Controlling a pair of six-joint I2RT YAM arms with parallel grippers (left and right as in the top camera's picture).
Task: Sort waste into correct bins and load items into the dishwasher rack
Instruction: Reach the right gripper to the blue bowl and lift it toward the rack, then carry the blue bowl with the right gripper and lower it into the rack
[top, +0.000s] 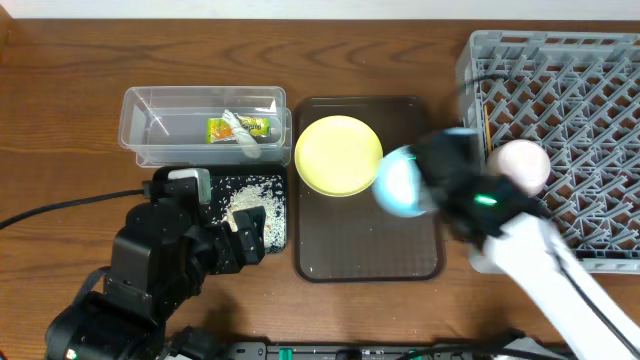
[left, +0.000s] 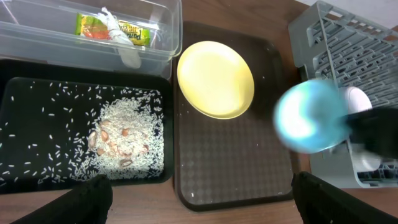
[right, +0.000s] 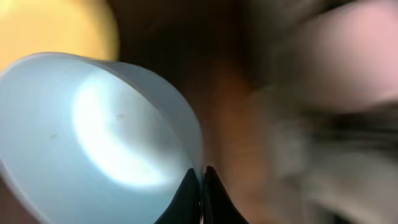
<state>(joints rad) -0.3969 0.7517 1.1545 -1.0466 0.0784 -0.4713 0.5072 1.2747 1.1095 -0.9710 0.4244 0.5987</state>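
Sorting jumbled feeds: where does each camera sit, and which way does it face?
Overhead: above the table, facing straight down; left arm and right arm show.
Left wrist: on the left arm, facing down at the black container; its fingers edge the bottom.
Right wrist: on the right arm, close on the light-blue bowl; its fingertips pinch the rim.
Overhead and left wrist share the yellow plate.
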